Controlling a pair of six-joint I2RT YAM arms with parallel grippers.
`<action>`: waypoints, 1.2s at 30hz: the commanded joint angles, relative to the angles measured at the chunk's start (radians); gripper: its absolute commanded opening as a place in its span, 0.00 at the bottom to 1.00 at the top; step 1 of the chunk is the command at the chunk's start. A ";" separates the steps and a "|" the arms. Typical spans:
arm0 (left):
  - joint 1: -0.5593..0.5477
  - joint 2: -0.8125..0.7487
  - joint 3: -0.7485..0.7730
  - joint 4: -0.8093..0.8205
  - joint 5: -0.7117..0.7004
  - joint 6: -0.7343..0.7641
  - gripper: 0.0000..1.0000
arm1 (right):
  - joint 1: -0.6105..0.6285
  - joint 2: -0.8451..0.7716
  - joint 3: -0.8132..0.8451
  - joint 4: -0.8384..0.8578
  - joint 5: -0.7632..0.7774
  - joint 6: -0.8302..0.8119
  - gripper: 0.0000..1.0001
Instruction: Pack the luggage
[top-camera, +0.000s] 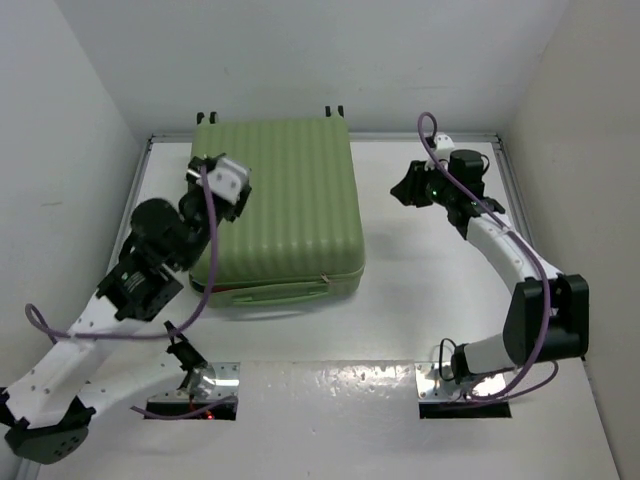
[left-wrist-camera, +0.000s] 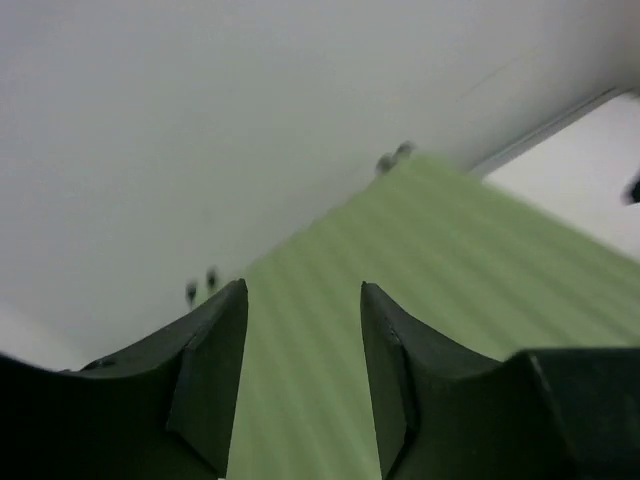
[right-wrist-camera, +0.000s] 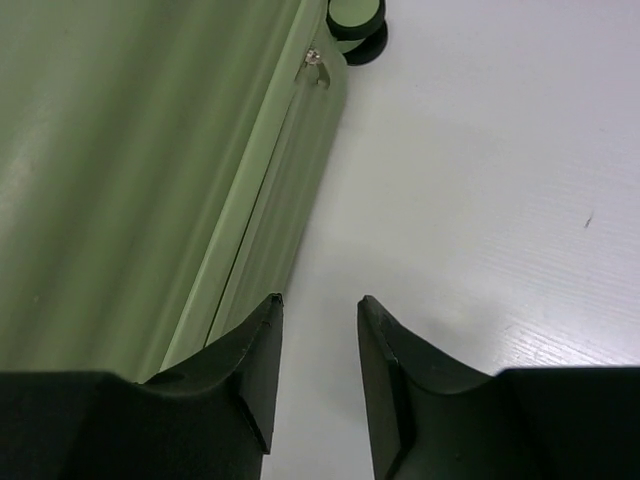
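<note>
Two grippers: both have their jaws parted and hold nothing.
Left gripper (top-camera: 204, 167): it hovers over the far left part of the lid, and its wrist view shows only ribbed shell through the gap.
Right gripper (top-camera: 406, 189): it is held well above the table (top-camera: 420, 290), just beside the case's right flank, and is not touching it.
Luggage (top-camera: 285, 200): it lies flat and shut on the left half of the table, ribbed shell up, close to the far wall.
Pointing: the wheels (top-camera: 333, 111) face the far wall, and what looks like a handle faces you on the near side.
Long axis: it runs near to far along the ribs, about square to the table edges.
Step in hand: with the lid down and nothing loose in view, you are probably securing the closure, though you cannot be sure from here.
Seam (right-wrist-camera: 262, 170): it runs along the right flank, with a small metal pull (right-wrist-camera: 314, 57) near the wheel end.
Doing it well: press the left fingers flat on the lid first so the shell cannot slide.
Approach: bring the right gripper in level with the seam, not from above.
Grip: narrow the jaws before reaching for the pull, because it is small.
Risk: a sideways push without the left hold would likely skid the case leftward.
</note>
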 joint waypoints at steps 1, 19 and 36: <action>0.125 0.050 0.003 -0.083 -0.310 -0.181 0.51 | 0.011 0.039 0.077 0.006 0.025 0.022 0.35; 1.072 1.043 0.457 -0.258 0.449 -0.407 0.28 | 0.002 0.329 0.363 -0.270 -0.058 0.052 0.14; 0.656 1.770 1.270 -0.150 1.145 -0.331 0.45 | -0.117 -0.110 -0.059 -0.425 -0.302 -0.268 0.00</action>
